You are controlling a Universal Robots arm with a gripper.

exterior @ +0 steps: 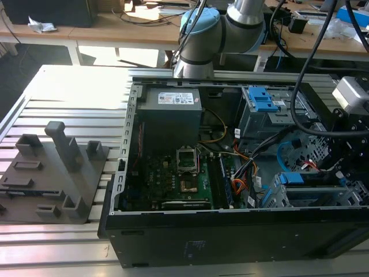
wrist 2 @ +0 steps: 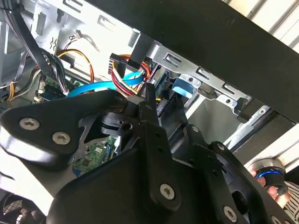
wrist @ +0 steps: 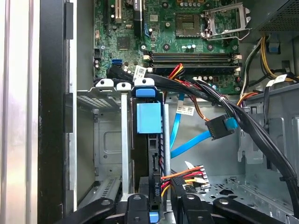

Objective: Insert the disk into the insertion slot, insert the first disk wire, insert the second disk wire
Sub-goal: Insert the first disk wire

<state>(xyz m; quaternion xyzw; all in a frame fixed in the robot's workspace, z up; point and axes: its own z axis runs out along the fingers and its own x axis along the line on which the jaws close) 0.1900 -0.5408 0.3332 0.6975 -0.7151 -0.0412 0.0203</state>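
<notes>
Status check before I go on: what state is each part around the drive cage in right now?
Silver hard drive in its blue caddy: standing on edge inside the cage bay.
Grey perforated drive cage: occupied by the drive.
Orange, red and black wire bundle: plug at the drive's end by the gripper; seating unclear.
Flat light-blue cable: loose, dark plug hanging free.
Processor socket: cover plate swung open.

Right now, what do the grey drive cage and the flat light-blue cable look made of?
Grey perforated drive cage: likely bare sheet metal, with a dull sheen, punched holes and folded edges. Flat light-blue cable: probably a flexible plastic jacket, smooth, evenly coloured, loosely bent.
</notes>
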